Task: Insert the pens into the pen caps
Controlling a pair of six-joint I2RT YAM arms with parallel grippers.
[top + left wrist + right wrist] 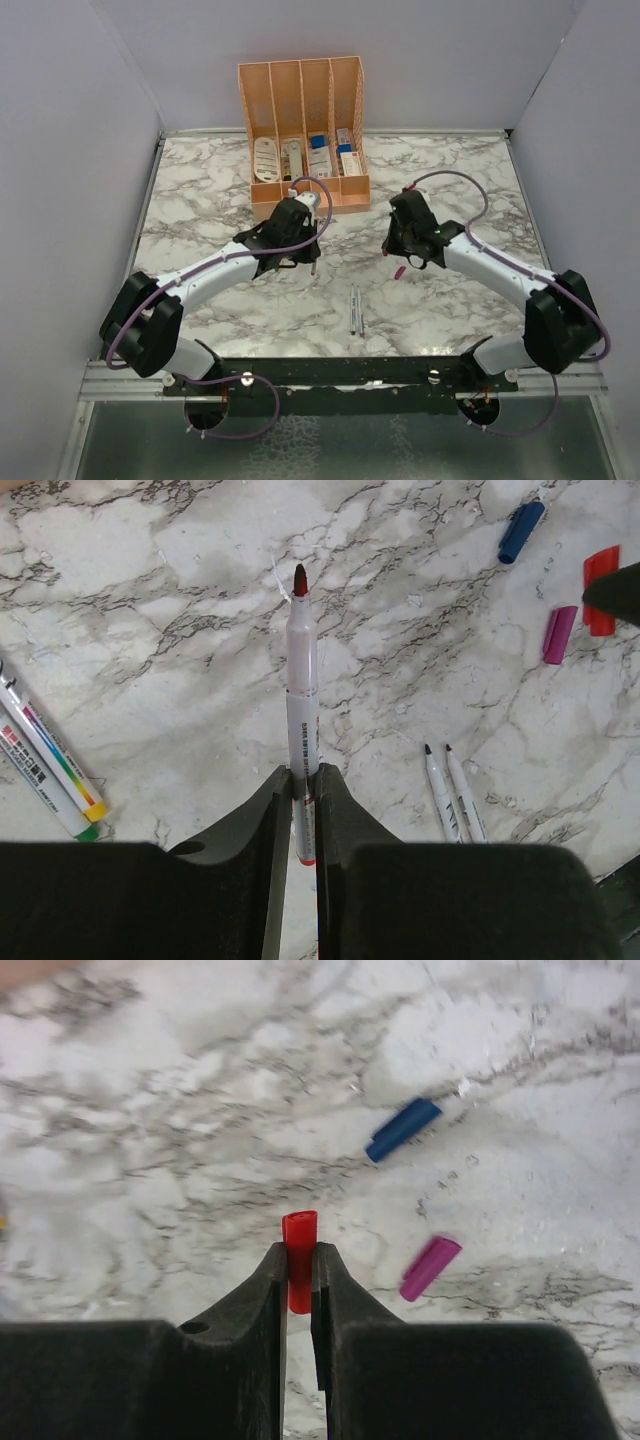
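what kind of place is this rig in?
Probably a robot test cell: marble-print table boxed in by plain white walls, two arms bolted to a black rail, peach organizer at the back.

The bench (200, 200) is marble-patterned, smooth and faintly shiny. The red-tipped pen (302, 680) has a smooth, slightly glossy plastic barrel. The red cap (299, 1232), and the blue cap (402, 1129) at one o'clock of it, look like smooth plastic. The left claw (303, 783) and right claw (299, 1263) are matt black plastic; the peach organizer (258, 95) is matt too.

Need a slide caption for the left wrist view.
Left end effector shut on an uncapped red-tipped pen, tip pointing away over marble table; blue cap and magenta cap lie beyond.
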